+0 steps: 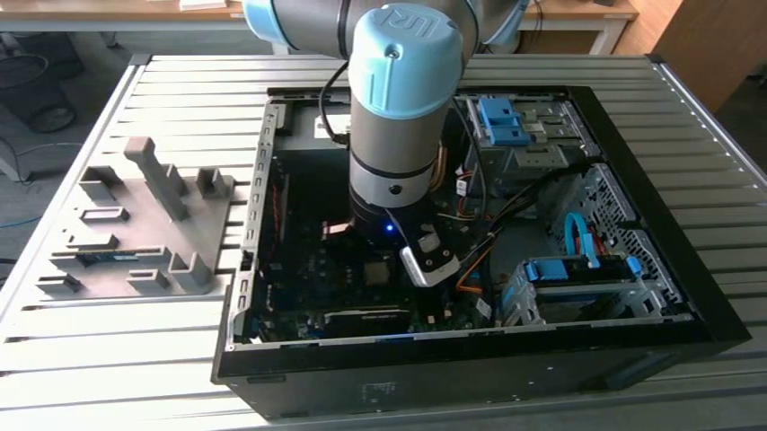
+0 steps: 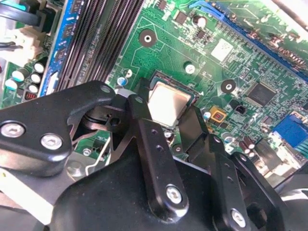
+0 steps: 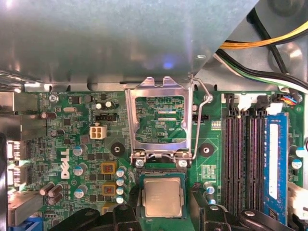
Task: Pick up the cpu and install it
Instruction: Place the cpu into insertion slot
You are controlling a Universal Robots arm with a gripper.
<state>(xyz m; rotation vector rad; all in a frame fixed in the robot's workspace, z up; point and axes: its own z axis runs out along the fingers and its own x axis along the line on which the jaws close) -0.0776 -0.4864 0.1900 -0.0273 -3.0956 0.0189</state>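
Observation:
The cpu is a square chip with a silver lid. It lies flat in the black socket on the green motherboard and also shows in the second wrist view. My gripper hovers just over it, open, with one black finger on each side of the chip and small gaps to the socket frame. The socket's metal load plate stands swung open beyond the cpu, its wire lever raised beside it. In the exterior view the arm's wrist reaches down into the open computer case.
Black memory slots and a blue memory stick run beside the socket. Yellow, black and white cables cross above. Blue drive cages fill the case on the exterior view's right. A grey parts fixture stands on the slatted table at its left.

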